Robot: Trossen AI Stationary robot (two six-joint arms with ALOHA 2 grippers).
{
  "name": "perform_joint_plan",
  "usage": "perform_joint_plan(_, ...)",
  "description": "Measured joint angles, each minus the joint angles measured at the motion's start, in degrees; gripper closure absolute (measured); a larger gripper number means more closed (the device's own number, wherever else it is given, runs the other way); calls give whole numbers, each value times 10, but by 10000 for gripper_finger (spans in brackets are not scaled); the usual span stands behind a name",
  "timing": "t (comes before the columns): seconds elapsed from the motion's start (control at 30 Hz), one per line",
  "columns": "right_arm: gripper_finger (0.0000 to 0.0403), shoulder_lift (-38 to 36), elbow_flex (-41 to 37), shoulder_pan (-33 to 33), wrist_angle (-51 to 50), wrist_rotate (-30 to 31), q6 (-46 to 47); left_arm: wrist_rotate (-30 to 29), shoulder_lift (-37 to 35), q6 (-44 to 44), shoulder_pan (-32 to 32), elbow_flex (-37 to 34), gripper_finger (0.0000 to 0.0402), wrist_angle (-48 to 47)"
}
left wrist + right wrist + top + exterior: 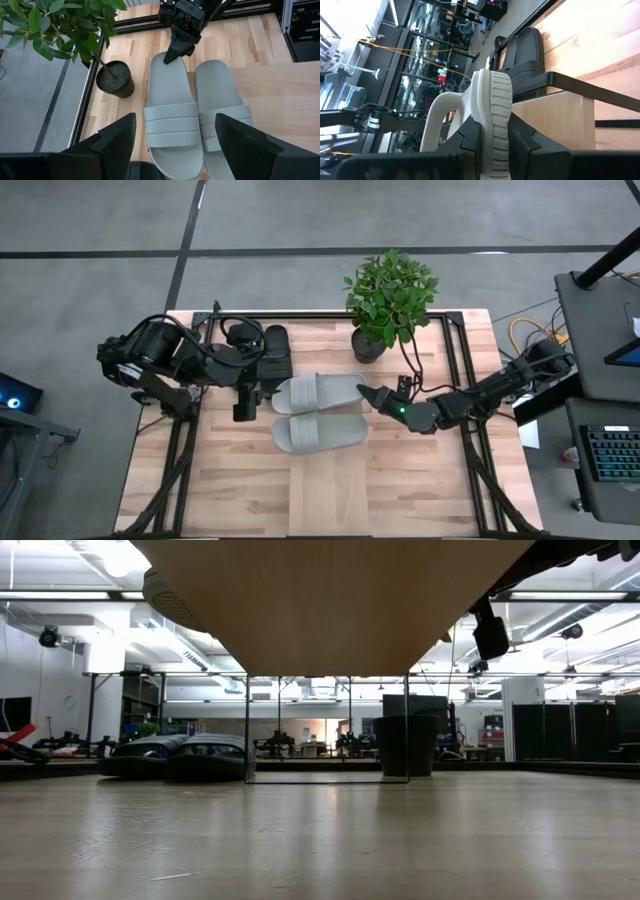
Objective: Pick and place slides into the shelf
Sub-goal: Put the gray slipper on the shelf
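Two pale grey slides (318, 412) lie side by side, straps up, on the far end of the pale wood shelf (322, 480). The low view looks up at the shelf's underside (340, 600). My right gripper (368, 393) comes in from the table's right and is shut on the farther grey slide (172, 110). My left gripper (244, 406) hangs open to the left of the grey pair, above the table and touching nothing. Its wrist view looks past its wide-apart fingers (117, 137) at both slides. The black slides (274, 352) rest soles down on the table at the back left. My right gripper pinches the farther grey slide's sole at its heel end (492, 125), one finger on the footbed and one on the ridged underside. The fingers come nearly level from the table's right, along the slide. The slide stays about level with its strap (437, 120) up, over the shelf.
A potted plant (372, 340) stands at the far edge just behind the slides, close to my right arm. Black frame rails (462, 380) run along the table's left and right sides. Bare tabletop (420, 480) lies to the near right.
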Motion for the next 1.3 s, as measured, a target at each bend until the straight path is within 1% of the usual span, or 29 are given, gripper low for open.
perform_joint_plan(0.33, 357, 0, 0, -2, -49, -7, 97, 1, 0, 0, 0, 0, 146, 0)
perform_joint_plan(0.57, 357, 0, 0, -2, -53, -9, 97, 1, 0, 2, 0, 0, 146, 0)
perform_joint_plan(0.73, 358, -1, 0, -2, -49, -9, 29, 1, 0, 2, 0, 0, 146, 0)
perform_joint_plan(1.0, 358, -1, 0, -2, -50, -19, 7, 1, 0, 2, 0, 0, 146, 0)
perform_joint_plan(1.3, 358, 2, 1, -2, -67, -29, 52, 1, 0, 2, 0, 0, 146, 1)
